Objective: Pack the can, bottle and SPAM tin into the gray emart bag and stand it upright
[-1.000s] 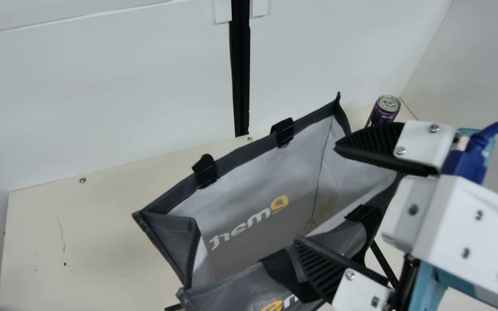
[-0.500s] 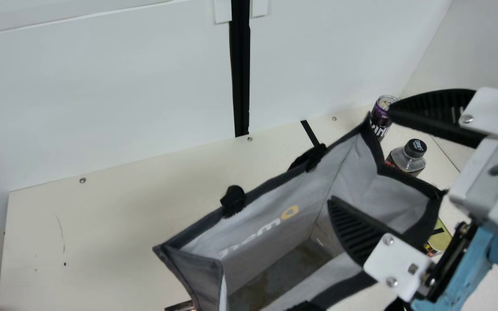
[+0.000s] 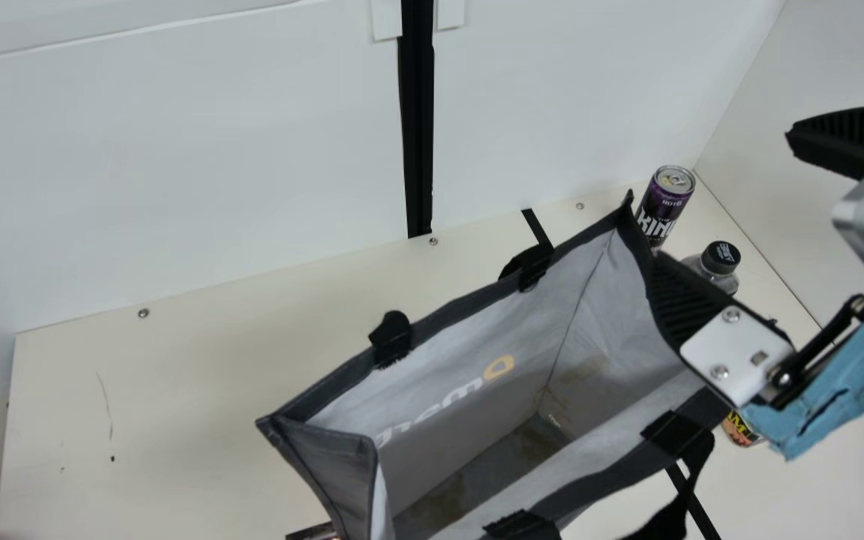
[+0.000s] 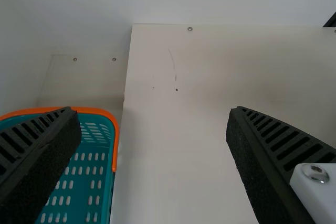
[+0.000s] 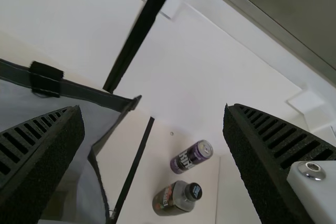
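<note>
My right gripper (image 3: pixel 723 196) stands open over the right end of the gray emart bag (image 3: pixel 469 420), its lower finger overlapping that rim. The bag is upright with a wide mouth and its floor visible. Just beyond its right end are the purple can (image 3: pixel 668 196) and the dark-capped bottle (image 3: pixel 721 259), both standing. The SPAM tin (image 3: pixel 739 429) shows partly beneath the right arm. In the right wrist view, the spread right gripper (image 5: pixel 153 109) has the can (image 5: pixel 191 157) and bottle (image 5: pixel 176 199) beyond it. My left gripper (image 4: pixel 152 111) is open, with nothing between its fingers.
A teal basket with an orange rim (image 4: pixel 115 140) sits beside the cream table (image 4: pixel 173 145), near one left finger. White walls rise behind and at the right; a black strip (image 3: pixel 537 227) runs on the table behind the bag.
My right gripper has moved right, off the middle of the bag. The bag has shifted right and nearer, and its floor has come into view. The bottle and part of the SPAM tin are now uncovered.
</note>
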Tool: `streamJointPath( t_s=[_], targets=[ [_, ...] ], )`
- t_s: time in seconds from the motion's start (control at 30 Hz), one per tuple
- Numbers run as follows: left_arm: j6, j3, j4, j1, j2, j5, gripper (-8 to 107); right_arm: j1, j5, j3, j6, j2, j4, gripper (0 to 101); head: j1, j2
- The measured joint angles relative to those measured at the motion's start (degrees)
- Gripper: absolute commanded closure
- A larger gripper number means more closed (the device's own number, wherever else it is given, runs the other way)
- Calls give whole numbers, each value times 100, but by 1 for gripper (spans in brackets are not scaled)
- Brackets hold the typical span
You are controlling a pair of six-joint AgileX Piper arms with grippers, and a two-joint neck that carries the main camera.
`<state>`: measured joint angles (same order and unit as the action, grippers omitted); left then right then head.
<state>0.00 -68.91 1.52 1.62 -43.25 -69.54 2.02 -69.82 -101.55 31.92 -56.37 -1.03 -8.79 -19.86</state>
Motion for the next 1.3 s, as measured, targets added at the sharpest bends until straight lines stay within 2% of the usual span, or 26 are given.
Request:
streamJointPath(
  t_s=[0.37,0.73,1.3],
  targets=[
    [0,0,0,0,0,0,9,-1094,-9,106,-152,-242,227,6,0,-9],
    [0,0,0,0,0,0,9,-2360,-5,301,-94,-557,740,6,0,0],
    [0,0,0,0,0,0,9,-4032,-1,984,254,-764,1188,6,0,0]
  ],
)
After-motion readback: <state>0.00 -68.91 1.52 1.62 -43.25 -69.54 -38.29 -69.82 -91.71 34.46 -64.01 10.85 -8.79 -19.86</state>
